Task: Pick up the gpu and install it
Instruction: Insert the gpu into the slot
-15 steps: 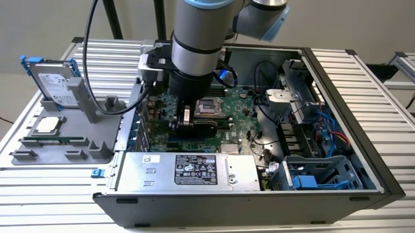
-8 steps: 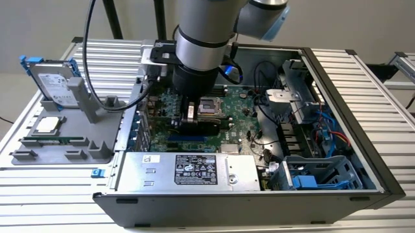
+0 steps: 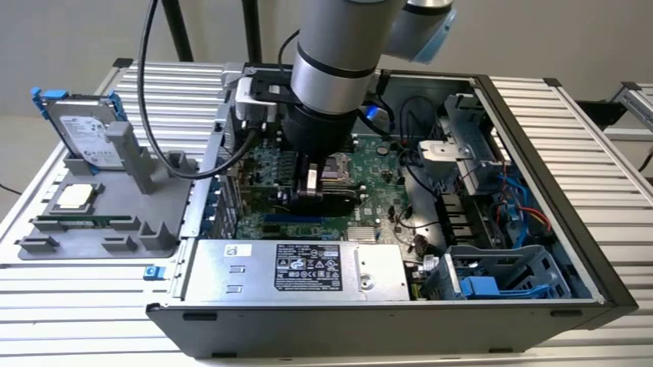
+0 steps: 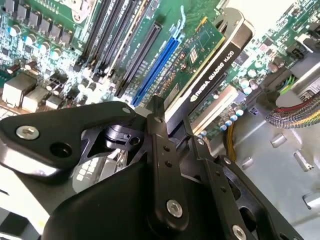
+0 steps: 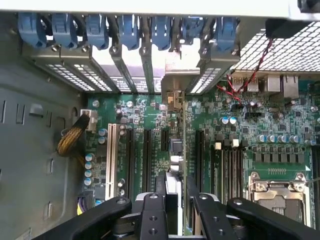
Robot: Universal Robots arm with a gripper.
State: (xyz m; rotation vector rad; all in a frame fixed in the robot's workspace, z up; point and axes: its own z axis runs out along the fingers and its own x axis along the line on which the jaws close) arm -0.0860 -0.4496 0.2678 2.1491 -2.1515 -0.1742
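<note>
- I'm gripping the gpu (image 4: 212, 60) edge-on, my gripper (image 4: 172, 125) clamped on its near end with both fingers (image 4: 159, 145) pressing its faces.
- The second wrist view is showing me the black shroud and green board side by side, hanging over the blue slot (image 4: 155, 70).
- The first wrist view is giving me the card (image 5: 176, 150) as a thin line running toward the bracket bays (image 5: 150, 60), slots (image 5: 131, 160) crowding both sides.
- In the exterior view my arm (image 3: 332, 69) is reaching down inside the open case (image 3: 551, 252), gripper (image 3: 321, 187) just above the motherboard (image 3: 383, 202).
- Room is tight: power supply (image 3: 296, 269) toward the camera, drive cage (image 3: 500, 279) toward the exterior view's right.
- Outside the case, the grey rack (image 3: 102, 222) is holding the hard drive (image 3: 87, 130) upright.
</note>
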